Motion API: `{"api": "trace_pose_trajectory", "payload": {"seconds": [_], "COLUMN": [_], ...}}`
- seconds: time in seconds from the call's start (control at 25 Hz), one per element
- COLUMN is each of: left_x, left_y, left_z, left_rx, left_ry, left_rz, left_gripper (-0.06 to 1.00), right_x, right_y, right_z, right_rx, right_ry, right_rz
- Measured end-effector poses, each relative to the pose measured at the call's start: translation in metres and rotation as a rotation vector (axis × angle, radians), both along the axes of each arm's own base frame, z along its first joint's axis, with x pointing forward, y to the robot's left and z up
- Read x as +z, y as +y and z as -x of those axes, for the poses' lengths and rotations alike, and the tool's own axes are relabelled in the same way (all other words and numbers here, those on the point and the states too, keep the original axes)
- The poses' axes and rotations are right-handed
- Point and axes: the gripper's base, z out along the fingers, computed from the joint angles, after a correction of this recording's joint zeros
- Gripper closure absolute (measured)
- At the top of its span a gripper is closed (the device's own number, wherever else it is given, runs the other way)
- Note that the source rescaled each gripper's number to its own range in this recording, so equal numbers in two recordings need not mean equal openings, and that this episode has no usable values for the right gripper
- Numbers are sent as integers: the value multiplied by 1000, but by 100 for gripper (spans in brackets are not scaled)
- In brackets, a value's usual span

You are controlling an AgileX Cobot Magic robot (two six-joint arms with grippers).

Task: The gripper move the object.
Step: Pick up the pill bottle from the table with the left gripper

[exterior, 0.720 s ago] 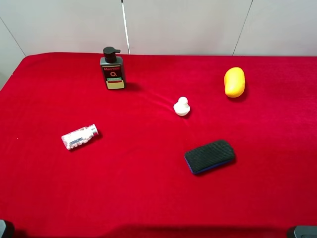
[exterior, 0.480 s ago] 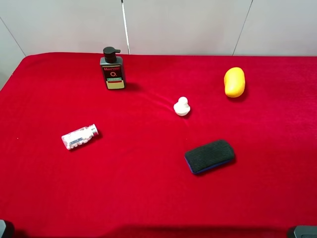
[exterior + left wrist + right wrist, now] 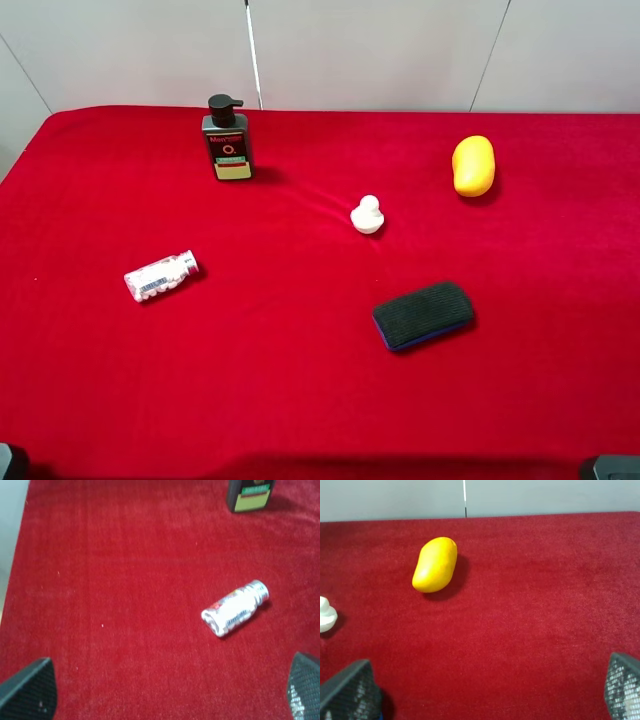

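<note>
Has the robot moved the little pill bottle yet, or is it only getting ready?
Nothing looks done yet. The pill bottle lies on its side on the red cloth, with nothing touching it. In hand: the left gripper is open, its fingers wide apart, and the bottle lies ahead of it. Left to do: reach the bottle, close on it and move it.

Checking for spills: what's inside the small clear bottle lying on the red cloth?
White pills show through the clear bottle; its white label hides whatever is in the middle part.
</note>
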Motion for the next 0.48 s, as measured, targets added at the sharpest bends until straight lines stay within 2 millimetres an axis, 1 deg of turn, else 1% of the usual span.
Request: {"api": "trace_pose_trajectory", "payload": {"seconds": [0.2,0.36,0.48], "left_x": [24,33,36], "left_y": [2,3,3], "left_z": [-18,-36,-50], "left_rx": [-1,-28,-61], "left_ry": [73,183,255], "left_rz": [7,0,4], "left_gripper": [12,13,13], "right_x": [0,0,0], "right_y": [0,0,0], "right_z": [0,0,0], "right_rx": [0,0,0], "right_ry": [0,0,0], "right_rz": [0,0,0]}}
